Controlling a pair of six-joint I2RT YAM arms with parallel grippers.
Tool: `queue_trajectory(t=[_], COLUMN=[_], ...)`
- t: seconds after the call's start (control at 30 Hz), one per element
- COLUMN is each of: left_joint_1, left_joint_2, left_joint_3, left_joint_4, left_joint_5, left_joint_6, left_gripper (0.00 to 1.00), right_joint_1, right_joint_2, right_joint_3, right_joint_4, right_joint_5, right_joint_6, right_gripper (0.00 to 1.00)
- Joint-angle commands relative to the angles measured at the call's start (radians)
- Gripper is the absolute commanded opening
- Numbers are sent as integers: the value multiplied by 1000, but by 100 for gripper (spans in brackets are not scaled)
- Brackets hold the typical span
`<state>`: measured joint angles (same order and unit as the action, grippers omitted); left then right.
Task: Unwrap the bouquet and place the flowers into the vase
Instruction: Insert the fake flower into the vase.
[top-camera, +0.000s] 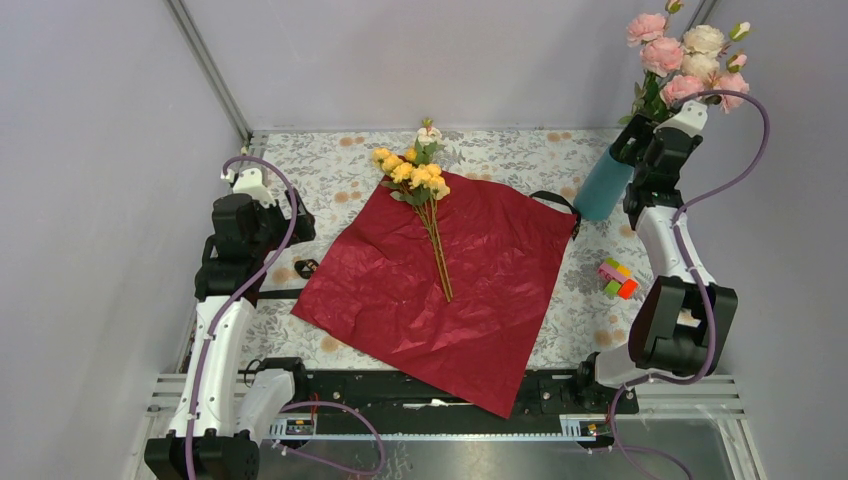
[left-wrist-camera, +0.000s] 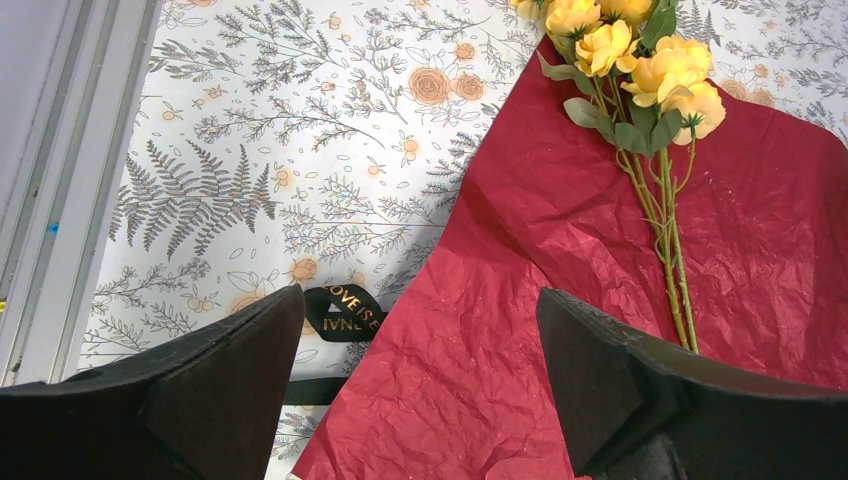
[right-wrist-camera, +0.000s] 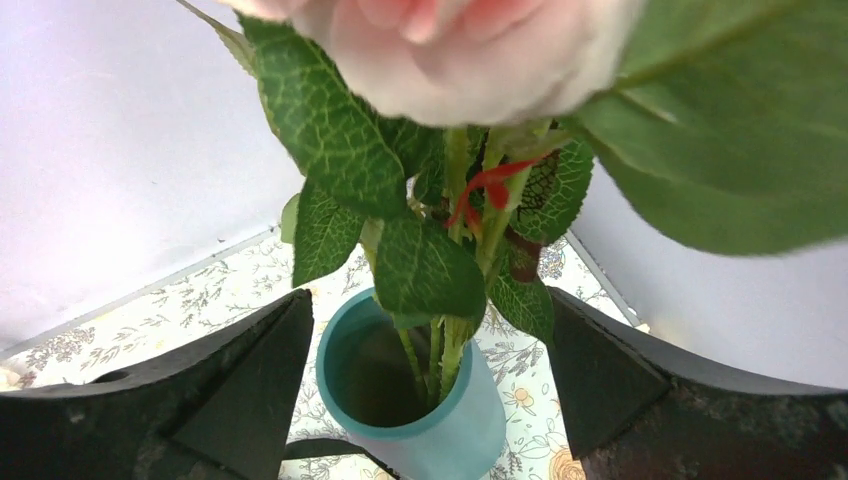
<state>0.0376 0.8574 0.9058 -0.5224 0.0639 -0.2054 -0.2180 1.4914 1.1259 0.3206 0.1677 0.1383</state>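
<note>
The maroon paper (top-camera: 440, 290) lies unfolded and flat on the tablecloth. Yellow flowers (top-camera: 415, 175) rest on it, stems pointing toward the near edge. Pink and cream flowers (top-camera: 685, 60) stand in the teal vase (top-camera: 603, 185) at the back right. My right gripper (top-camera: 640, 150) hangs open just above the vase (right-wrist-camera: 420, 400), its fingers wide on either side of the stems (right-wrist-camera: 445, 350) and touching nothing. My left gripper (left-wrist-camera: 420, 340) is open and empty over the paper's left edge (left-wrist-camera: 560, 300), next to the black ribbon (left-wrist-camera: 345, 310). The yellow flowers (left-wrist-camera: 640, 60) lie ahead to its right.
A small multicoloured block toy (top-camera: 618, 278) sits on the cloth in front of the vase. More black ribbon (top-camera: 560, 200) curls at the paper's right corner. Grey walls close in on the left, back and right. A metal rail (top-camera: 450, 400) runs along the near edge.
</note>
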Motion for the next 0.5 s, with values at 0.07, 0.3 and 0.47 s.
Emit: queue_trajectory(t=[0.07,0.3,0.47], left_joint_1=[2,2,0], left_joint_2=[-20,-26,-31], left_joint_3=[-5,-7,-10], left_joint_4=[35,37,39], left_joint_5=[5,5,-4], left_joint_6=[16,13,5], left_gripper=[94,94,94], right_joint_1=[-3,-4,-3], right_joint_2=[-106,-196,-303], right_joint_3=[-43,-104,-142], right_joint_4=[19,-18,-102], right_joint_5=[39,97,109], right_joint_6=[13,71,119], right_gripper=[96,96,96])
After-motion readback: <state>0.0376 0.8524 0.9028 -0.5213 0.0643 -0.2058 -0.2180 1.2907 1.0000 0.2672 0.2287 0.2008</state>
